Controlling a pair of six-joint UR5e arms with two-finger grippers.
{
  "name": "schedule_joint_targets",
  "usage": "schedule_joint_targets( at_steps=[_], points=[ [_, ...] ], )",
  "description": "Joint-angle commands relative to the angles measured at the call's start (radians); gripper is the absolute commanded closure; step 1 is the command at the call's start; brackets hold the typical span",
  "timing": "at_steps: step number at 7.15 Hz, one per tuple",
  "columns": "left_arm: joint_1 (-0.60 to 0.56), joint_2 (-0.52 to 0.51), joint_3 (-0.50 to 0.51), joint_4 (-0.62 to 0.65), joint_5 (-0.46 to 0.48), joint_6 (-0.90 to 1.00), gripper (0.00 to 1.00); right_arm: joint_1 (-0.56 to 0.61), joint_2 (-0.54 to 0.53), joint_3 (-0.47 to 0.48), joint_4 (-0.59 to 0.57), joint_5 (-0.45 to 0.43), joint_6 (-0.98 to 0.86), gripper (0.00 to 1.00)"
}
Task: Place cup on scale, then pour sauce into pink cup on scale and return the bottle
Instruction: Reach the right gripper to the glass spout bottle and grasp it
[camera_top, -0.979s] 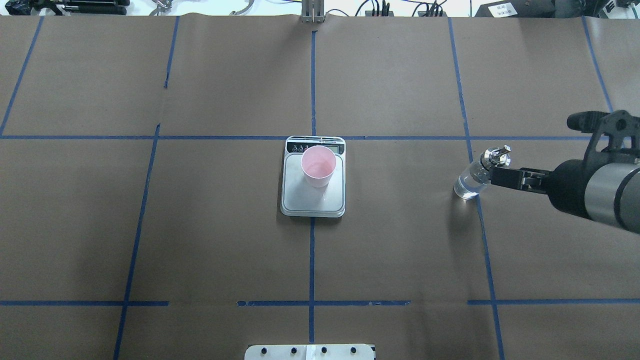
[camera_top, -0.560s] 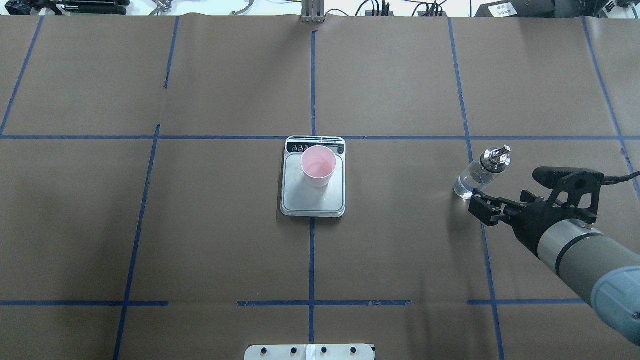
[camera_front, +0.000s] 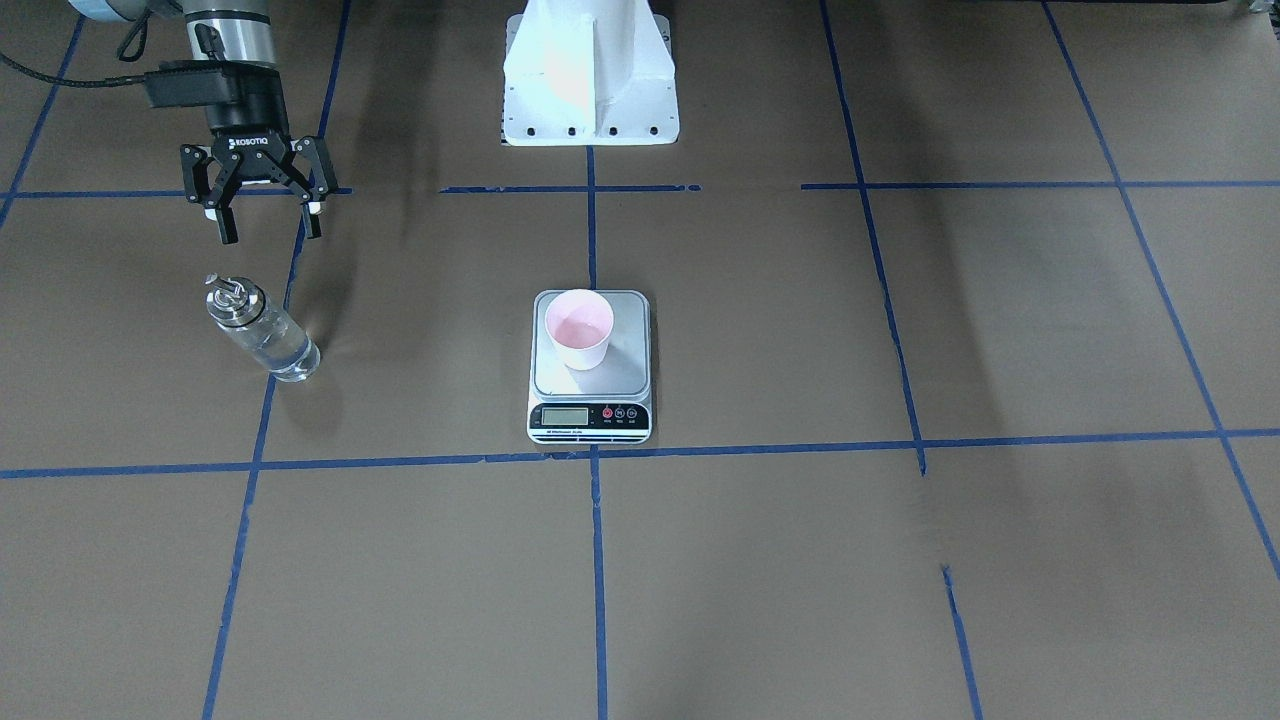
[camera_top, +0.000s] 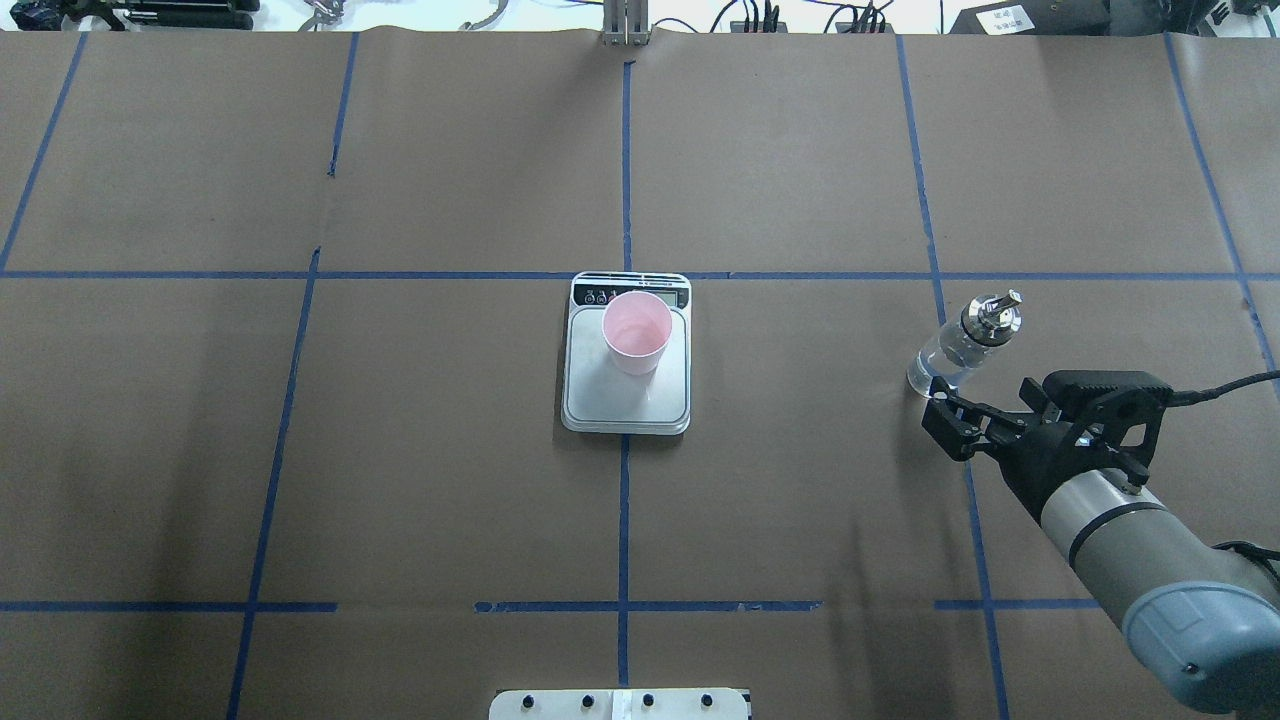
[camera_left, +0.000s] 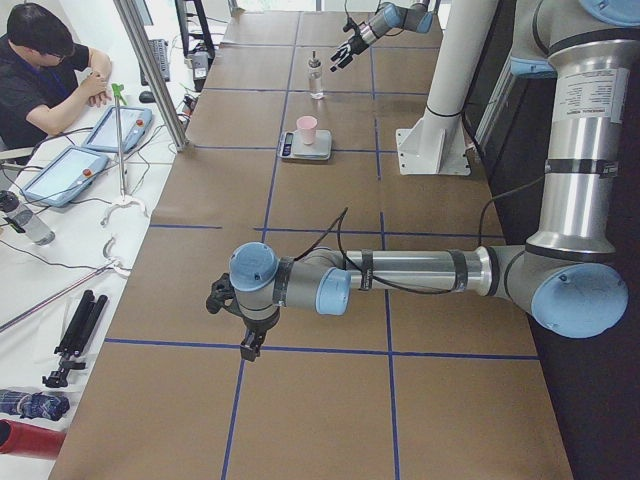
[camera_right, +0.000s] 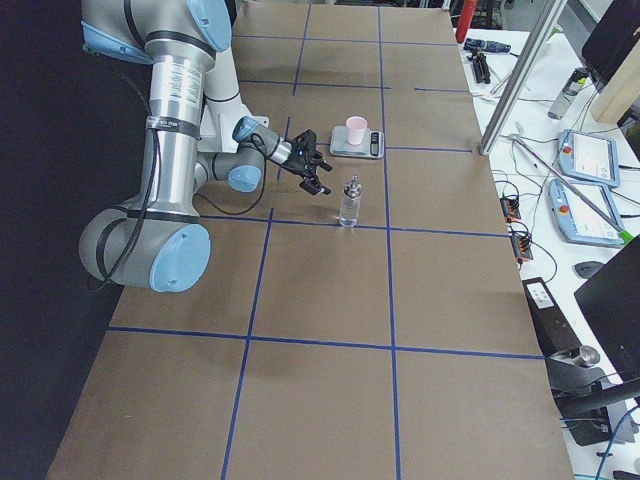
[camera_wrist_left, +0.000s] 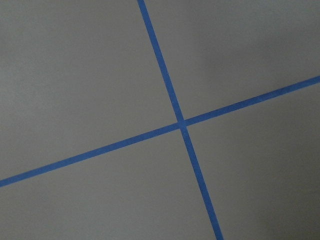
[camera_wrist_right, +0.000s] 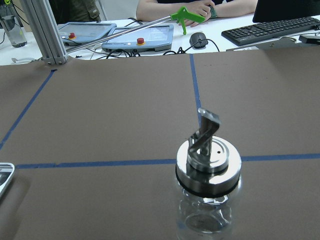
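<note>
Higher up and off to the side of bottle (camera_front: 262, 335) 1 second ago, now lowered with right gripper (camera_front: 270, 234) spread apart, bottle upright just ahead. Apparently yet to fill cup (camera_front: 579, 328) on scale (camera_front: 627, 372).

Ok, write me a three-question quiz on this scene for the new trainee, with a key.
1. True or false: the cup stands on the scale.
2. Choose one: how does the right gripper stand to the bottle? A) shut on it. B) open and apart from it. C) open, with a finger on each side of it.
3. Fill in: the bottle is not lying down; it stands ____.

Key: 1 true; 2 B; 3 upright.
</note>
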Motion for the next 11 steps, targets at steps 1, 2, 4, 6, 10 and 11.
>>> schedule_joint_targets(
  at_steps=[1, 2, 4, 6, 10, 11],
  points=[
    [0.001, -0.001, -0.005, -0.001, -0.004, 0.0, 0.0, -0.005, 0.01, -0.06, 0.028, -0.035, -0.005, 0.0],
    [0.001, -0.003, -0.007, -0.001, -0.005, 0.0, 0.0, -0.005, 0.01, -0.083, 0.051, -0.035, -0.006, 0.0],
    [0.002, -0.004, -0.016, 0.0, -0.007, 0.0, 0.0, -0.008, 0.017, -0.125, 0.053, -0.058, -0.017, 0.0],
    [0.002, -0.006, -0.02, 0.0, -0.008, 0.0, 0.0, -0.004, 0.137, -0.24, 0.053, -0.104, -0.029, 0.0],
    [0.002, -0.008, -0.02, -0.001, -0.008, 0.0, 0.0, 0.016, 0.133, -0.266, 0.053, -0.129, -0.058, 0.0],
    [0.002, -0.006, -0.02, -0.001, -0.008, 0.0, 0.0, 0.033, 0.133, -0.268, 0.054, -0.139, -0.067, 0.0]
  ],
)
